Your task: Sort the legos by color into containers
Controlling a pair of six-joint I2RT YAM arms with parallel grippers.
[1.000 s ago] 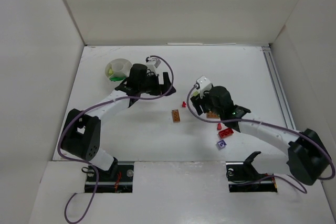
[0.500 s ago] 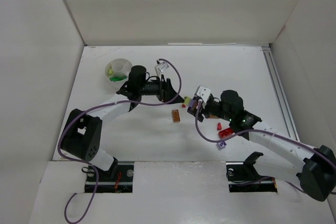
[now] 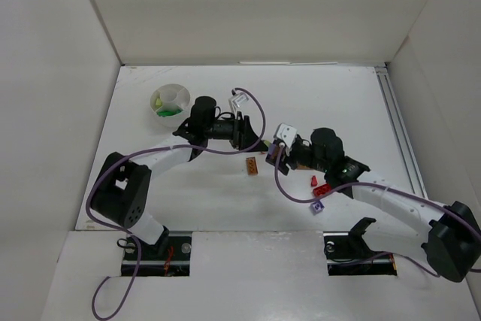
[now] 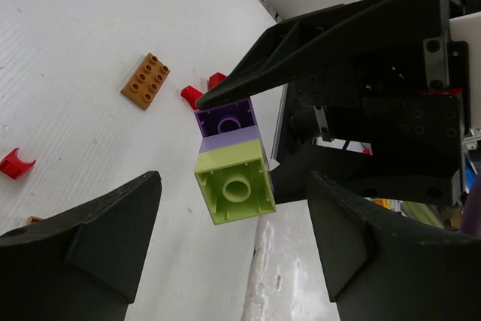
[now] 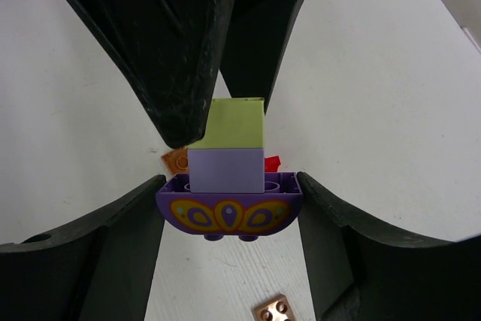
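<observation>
Near: loose pale purple brick [image 3: 318, 206], red bricks [image 3: 323, 188] and orange-brown plate [image 3: 252, 165] lie on table [image 3: 210, 193].
Mid: right gripper [image 5: 229, 199] clamps dark purple base [image 5: 225, 216] by its ends. Stacked pale purple block [image 5: 225, 171] and lime brick [image 4: 234, 186] point toward left gripper [image 4: 233, 182]. Left jaws wide, flanking lime brick, gaps both sides.
Far: dish [image 3: 186, 98] well apart behind left arm. Lime pieces [image 3: 157, 100] in one compartment, green pieces [image 3: 167, 113] in next.

From above, the lime-and-purple stack [image 3: 265, 145] is mostly hidden between the left gripper [image 3: 252, 139] and right gripper [image 3: 273, 153]; bricks [image 3: 166, 111] in the dish [image 3: 179, 93] are too small to count. The right wrist view cuts an orange-brown plate [image 5: 274, 311] at its bottom edge
</observation>
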